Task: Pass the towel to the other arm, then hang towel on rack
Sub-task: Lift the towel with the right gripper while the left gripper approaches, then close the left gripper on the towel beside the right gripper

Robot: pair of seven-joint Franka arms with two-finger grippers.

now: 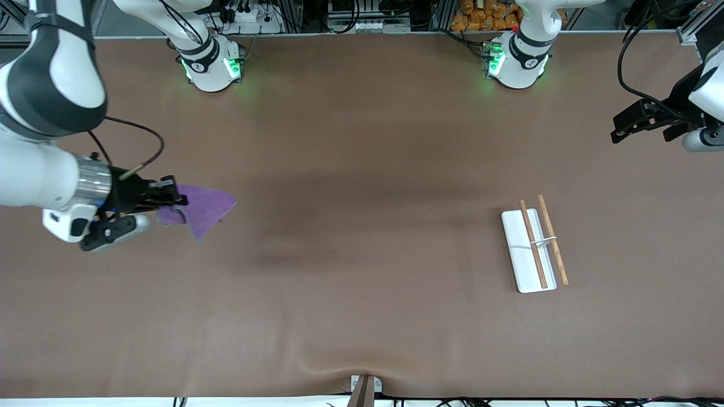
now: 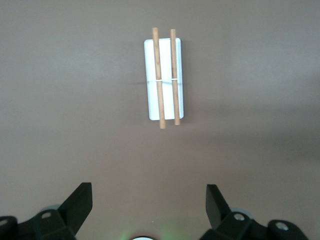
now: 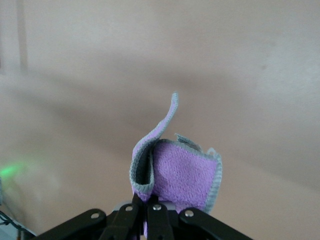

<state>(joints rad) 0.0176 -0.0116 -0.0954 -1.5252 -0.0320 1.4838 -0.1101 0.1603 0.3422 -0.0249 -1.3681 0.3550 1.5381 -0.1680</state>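
While the small purple cloth towel (image 1: pixel 205 208) is pinched in the right gripper (image 1: pixel 180 199) over the brown surface (image 1: pixel 362 294), the left gripper (image 1: pixel 617 131) is held spread (waiting) near the white-based wooden-rod rack (image 1: pixel 529 265).

A brown mat covers the table (image 1: pixel 362 316), faintly shadowed across its middle. Cables, power strips and orange packets (image 1: pixel 486 16) crowd its edge by the bases.

Both arms are cased in glossy white shells with dark grey joint bands. Green lights are seen glowing on the two round white bases. A silver ring is fitted at the right wrist, and black cables are looped beside each wrist. Black angular jaws are carried by both grippers.
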